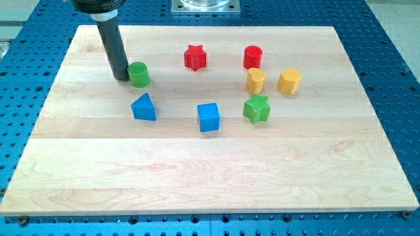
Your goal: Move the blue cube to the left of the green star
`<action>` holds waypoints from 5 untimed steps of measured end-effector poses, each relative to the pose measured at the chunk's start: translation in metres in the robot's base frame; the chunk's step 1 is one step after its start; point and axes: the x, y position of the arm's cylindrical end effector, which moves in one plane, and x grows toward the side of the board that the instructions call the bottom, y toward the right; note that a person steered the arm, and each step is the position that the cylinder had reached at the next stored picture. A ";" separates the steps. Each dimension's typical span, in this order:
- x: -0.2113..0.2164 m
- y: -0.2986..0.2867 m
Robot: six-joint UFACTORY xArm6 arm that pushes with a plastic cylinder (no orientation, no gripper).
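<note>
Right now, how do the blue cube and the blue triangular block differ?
Shape: the blue cube has square faces; the blue triangular block is a wedge with a peaked top.
Place: the blue cube sits just left of the green star; the blue triangular block lies farther toward the view's left, below the green cylinder, nearer my tip.
Both are the same blue and untouched.
</note>
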 end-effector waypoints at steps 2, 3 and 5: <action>0.113 -0.007; 0.174 0.024; 0.123 0.107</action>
